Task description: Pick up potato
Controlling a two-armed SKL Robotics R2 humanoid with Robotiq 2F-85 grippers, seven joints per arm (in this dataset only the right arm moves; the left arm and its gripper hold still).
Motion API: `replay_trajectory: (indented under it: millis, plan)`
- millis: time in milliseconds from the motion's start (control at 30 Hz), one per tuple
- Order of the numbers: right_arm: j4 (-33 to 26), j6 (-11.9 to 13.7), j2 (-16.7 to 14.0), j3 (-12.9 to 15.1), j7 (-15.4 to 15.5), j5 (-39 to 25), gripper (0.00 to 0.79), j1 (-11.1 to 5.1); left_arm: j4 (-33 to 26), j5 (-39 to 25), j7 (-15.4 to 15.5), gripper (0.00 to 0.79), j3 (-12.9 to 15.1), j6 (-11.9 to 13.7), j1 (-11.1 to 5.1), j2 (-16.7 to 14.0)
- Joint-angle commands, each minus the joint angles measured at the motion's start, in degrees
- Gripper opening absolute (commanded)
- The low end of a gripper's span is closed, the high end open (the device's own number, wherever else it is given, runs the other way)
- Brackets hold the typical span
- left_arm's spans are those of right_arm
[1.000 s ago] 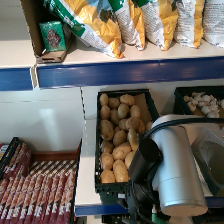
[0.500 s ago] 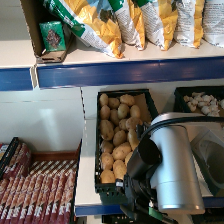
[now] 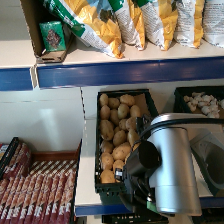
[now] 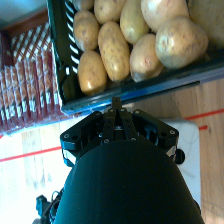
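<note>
Blue-edged shelf [image 3: 150, 72], black crate [image 3: 101, 191], potatoes [image 3: 119, 137]

Yellow-brown potatoes [image 3: 118, 137] — heaped loose (skins smooth) — in a black crate [image 3: 98, 187].

Shop — shelved snack bags [image 3: 150, 25], potato crate [image 3: 100, 150]

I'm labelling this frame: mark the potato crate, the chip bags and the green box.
potato crate [image 3: 99, 192]: head view, near black rim.
chip bags [image 3: 95, 27]: head view, leftmost bag's front.
green box [image 3: 53, 36]: head view, front face.
</note>
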Motion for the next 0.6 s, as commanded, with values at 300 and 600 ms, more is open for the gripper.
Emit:
replay_trajectory:
  millis: [300, 600]
  plan:
    - [0.08, 0.34, 1.49, 1.19, -0.77, 7.81, 0.001, 0.36, 0.0, 0.0, 0.0, 0.0, 0.0, 0.0, 0.0, 0.0]
    - [0.86, 0.79, 2.76, 2.34, -1.19, 12.37, 0.002, 0.62, 0.0, 0.0, 0.0, 0.0, 0.0, 0.0, 0.0, 0.0]
